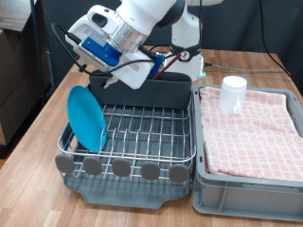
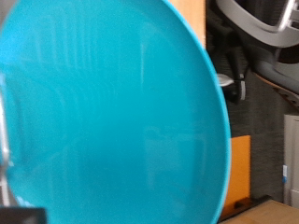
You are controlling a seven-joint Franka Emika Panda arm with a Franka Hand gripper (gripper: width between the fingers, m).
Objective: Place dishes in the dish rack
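Note:
The light-blue plate (image 1: 87, 118) stands on edge in the left slots of the dish rack (image 1: 142, 132), a silver wire grid in a dark grey tray. My gripper (image 1: 87, 72) hangs tilted just above the plate's top rim. In the wrist view the plate (image 2: 112, 103) fills nearly the whole picture, and my fingers do not show clearly. The white cup (image 1: 233, 93) stands on the pink checked cloth in the grey crate (image 1: 248, 180) at the exterior view's right. A reddish-brown piece (image 1: 161, 61), probably the wooden spoon, shows above the tall grey utensil trough (image 1: 156, 93).
The crate with the cloth sits right against the rack's right side. Round grey tabs (image 1: 121, 167) line the rack's front edge. Both stand on a wooden table (image 1: 38, 142), whose edge is at the exterior view's left. The arm's cables hang over the rack's back.

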